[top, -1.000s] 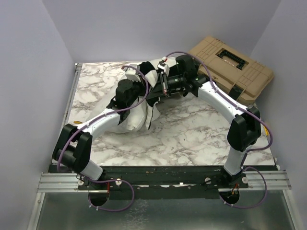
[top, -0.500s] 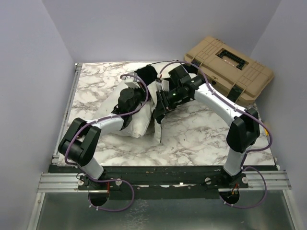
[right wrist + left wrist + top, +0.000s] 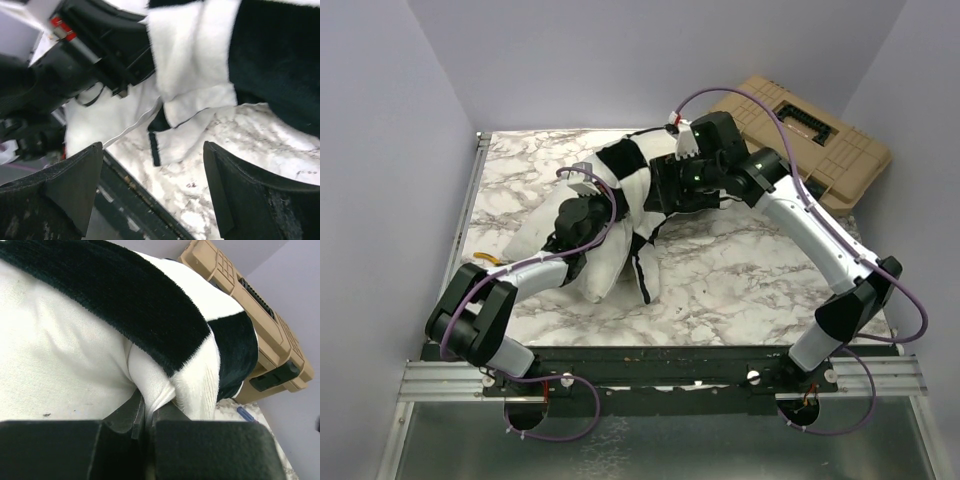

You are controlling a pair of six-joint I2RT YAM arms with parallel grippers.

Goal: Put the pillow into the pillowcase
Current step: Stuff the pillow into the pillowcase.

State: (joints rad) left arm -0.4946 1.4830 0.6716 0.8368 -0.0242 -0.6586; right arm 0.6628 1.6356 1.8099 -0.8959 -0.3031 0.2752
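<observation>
On the left of the top view I see the pillow lying on the marble table, its right end tucked under the pillowcase. My left gripper sits at centre left, jaws closed on a fold of white cloth that looks like the pillow's, with a black check of the case draped just above it. At centre, a flap of the case hangs toward the lower edge. My right gripper is spread wide and holds nothing. A tan hard case rests at upper right
</observation>
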